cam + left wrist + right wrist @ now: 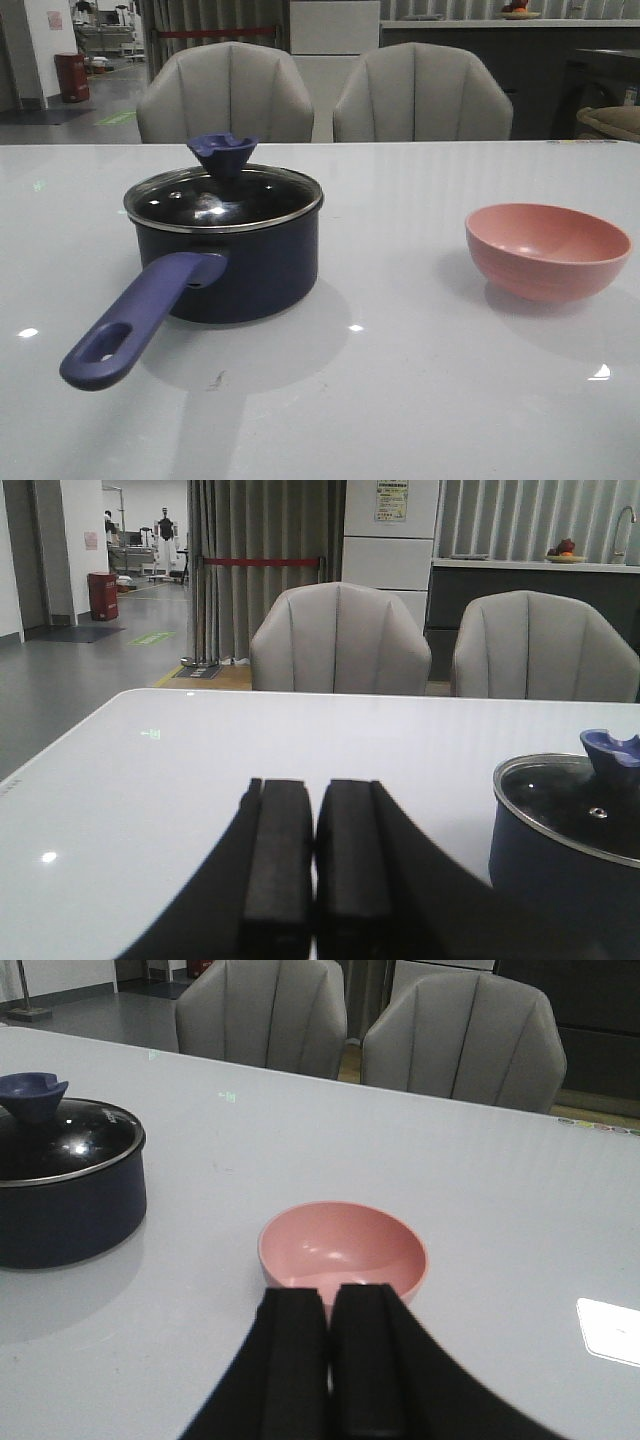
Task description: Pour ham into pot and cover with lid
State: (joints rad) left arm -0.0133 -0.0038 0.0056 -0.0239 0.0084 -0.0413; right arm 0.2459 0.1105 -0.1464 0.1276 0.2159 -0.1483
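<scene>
The dark navy pot (240,270) stands on the white table left of centre, its long blue-purple handle (130,325) pointing toward the front left. The glass lid (222,195) with the blue-purple knob (222,152) sits flat on the pot's rim. No ham shows in any view. The pink bowl (547,250) at the right looks empty inside. My left gripper (312,785) is shut on nothing, with the pot (560,870) and lid (570,805) off to one side. My right gripper (330,1290) is shut on nothing, just short of the bowl (345,1250). Neither gripper appears in the front view.
Two grey chairs (225,95) (420,95) stand behind the table's far edge. The white tabletop (400,380) stretches between the pot and the bowl. A bright patch of light (610,1330) lies on the table beside the bowl.
</scene>
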